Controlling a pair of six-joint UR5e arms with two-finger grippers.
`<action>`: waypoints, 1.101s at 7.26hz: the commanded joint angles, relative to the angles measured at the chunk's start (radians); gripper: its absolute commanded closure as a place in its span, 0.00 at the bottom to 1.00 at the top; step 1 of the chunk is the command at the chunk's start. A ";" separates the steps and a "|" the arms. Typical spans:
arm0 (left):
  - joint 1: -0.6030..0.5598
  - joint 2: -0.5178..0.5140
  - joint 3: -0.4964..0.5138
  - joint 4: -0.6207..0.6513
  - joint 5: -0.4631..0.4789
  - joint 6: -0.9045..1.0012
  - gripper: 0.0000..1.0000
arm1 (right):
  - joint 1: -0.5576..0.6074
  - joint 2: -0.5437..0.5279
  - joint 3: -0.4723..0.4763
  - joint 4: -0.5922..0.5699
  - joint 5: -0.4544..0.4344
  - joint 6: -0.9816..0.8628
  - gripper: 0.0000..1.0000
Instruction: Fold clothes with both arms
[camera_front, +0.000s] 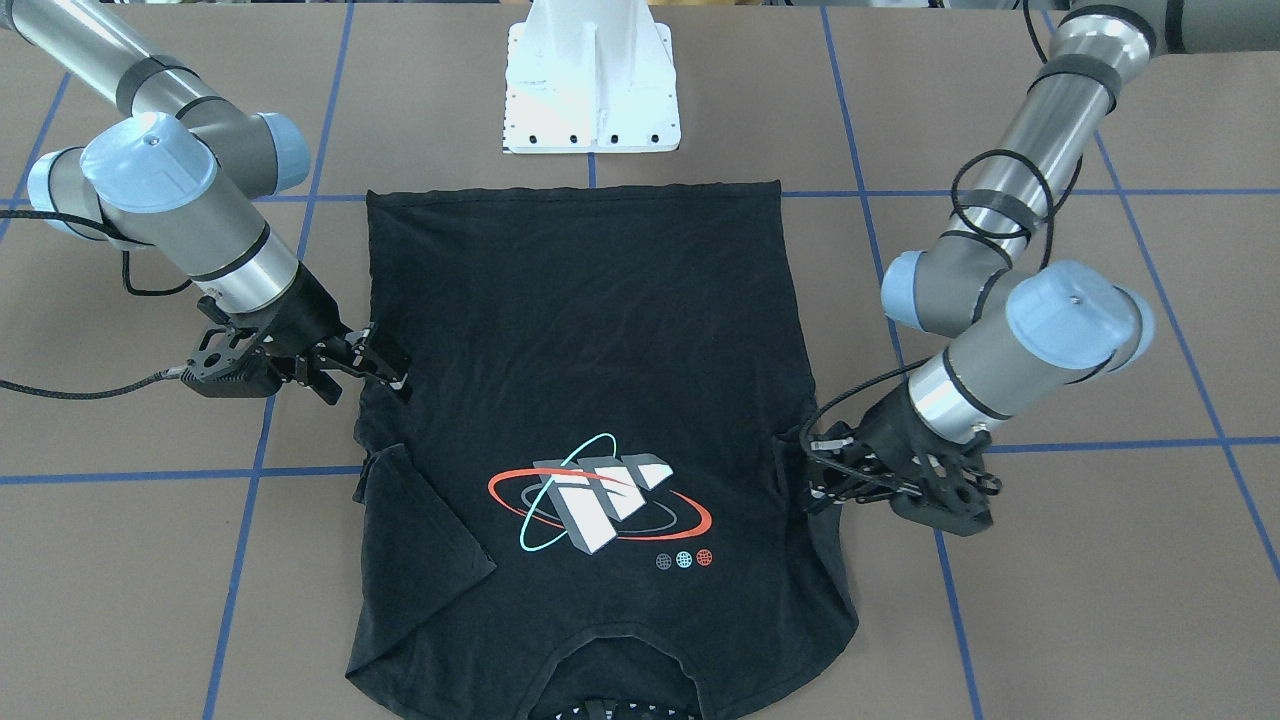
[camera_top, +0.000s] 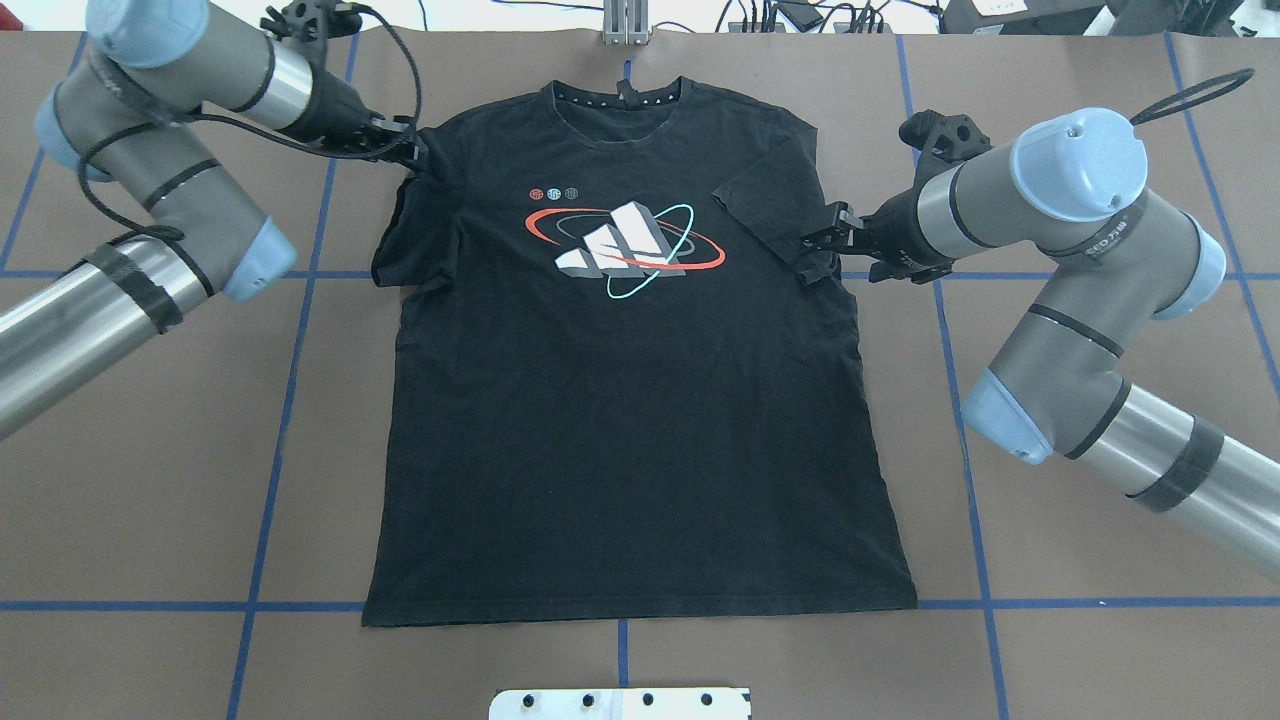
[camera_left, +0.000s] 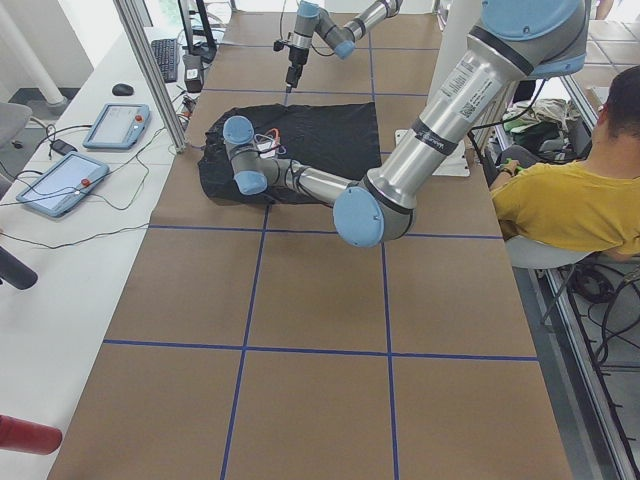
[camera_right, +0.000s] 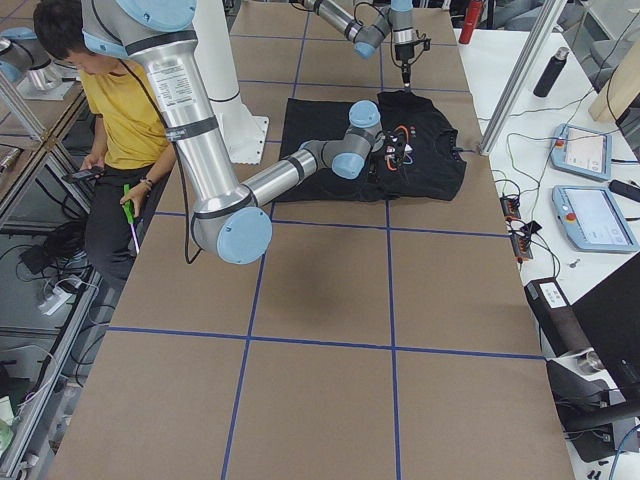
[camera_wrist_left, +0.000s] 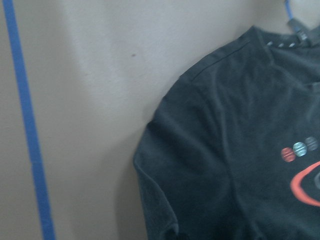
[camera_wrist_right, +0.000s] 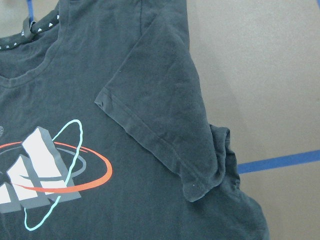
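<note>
While each angles inward, left tool (camera_top: 408, 155), right tool (camera_top: 818, 250) at T-shirt (camera_top: 620, 420) sleeves

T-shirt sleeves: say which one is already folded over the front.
The sleeve on the robot's right: it lies flat, folded inward over the black T-shirt, hem showing. The left sleeve is bunched at the shirt's edge.
</note>
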 joint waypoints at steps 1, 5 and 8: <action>0.060 -0.063 0.064 -0.001 0.101 -0.039 1.00 | -0.004 0.000 -0.011 0.001 -0.002 -0.007 0.00; 0.072 -0.087 0.098 -0.001 0.147 -0.048 0.64 | -0.006 0.003 -0.016 0.001 -0.002 0.001 0.00; 0.088 -0.069 0.014 -0.001 0.140 -0.117 0.21 | -0.012 -0.004 -0.001 0.001 -0.042 0.020 0.00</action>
